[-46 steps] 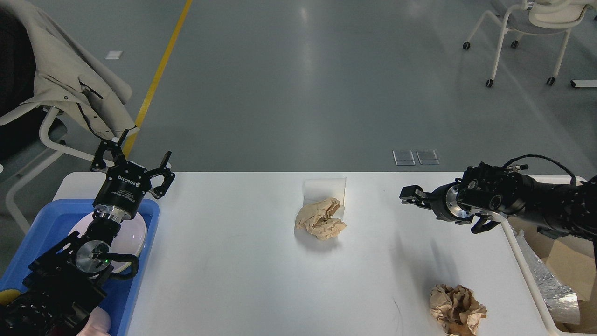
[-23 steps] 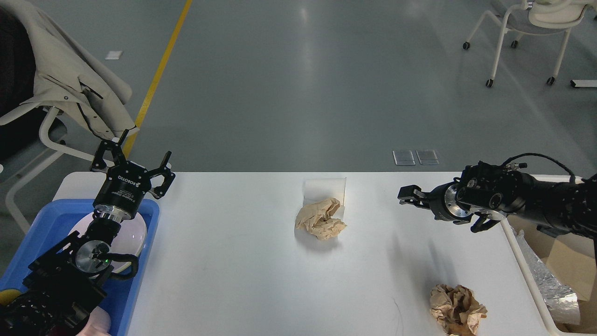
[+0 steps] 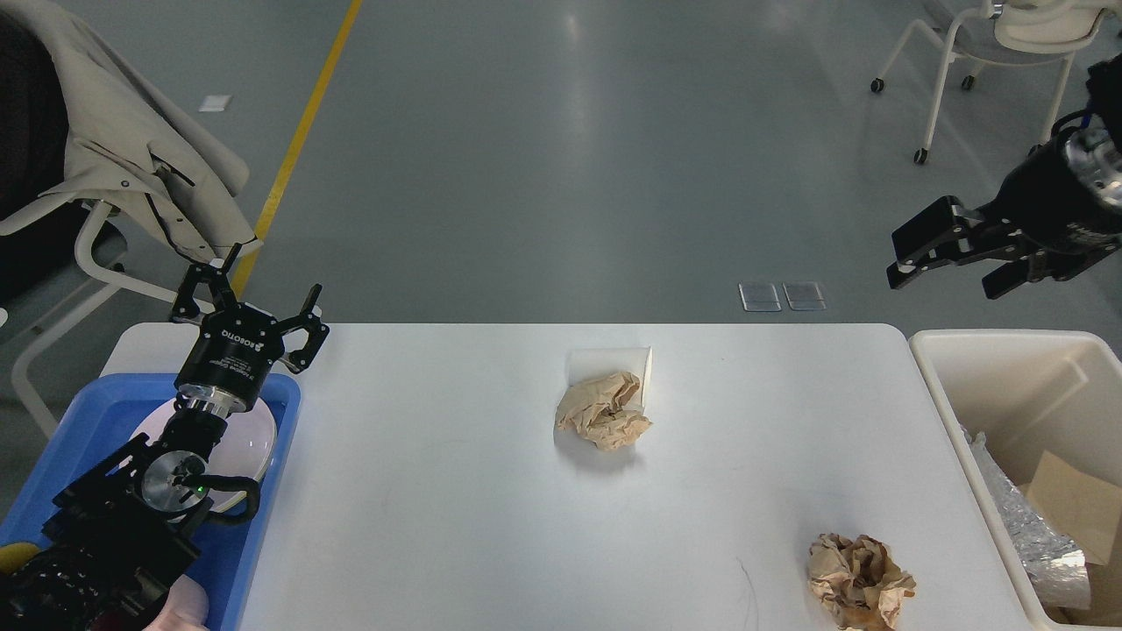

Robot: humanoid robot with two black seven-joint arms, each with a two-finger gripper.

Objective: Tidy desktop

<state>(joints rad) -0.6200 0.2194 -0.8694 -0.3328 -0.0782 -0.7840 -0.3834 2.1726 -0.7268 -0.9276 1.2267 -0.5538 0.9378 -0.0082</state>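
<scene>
Paper [image 3: 859, 581] lies crumpled near right on the desktop [image 3: 438, 491]; another wad [image 3: 603, 409] touches a cup [image 3: 609, 361] mid-table. Left gripper [image 3: 250, 302] hovers over the tray [image 3: 96, 399], right gripper [image 3: 951, 254] raised beyond the bin [image 3: 942, 368], both spread open and empty, apparently ready for picking.

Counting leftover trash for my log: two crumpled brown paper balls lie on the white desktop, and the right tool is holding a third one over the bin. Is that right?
Not quite. The head view shows the two paper balls on the desktop, but the right tool is open and holds nothing, raised beyond the bin.
</scene>
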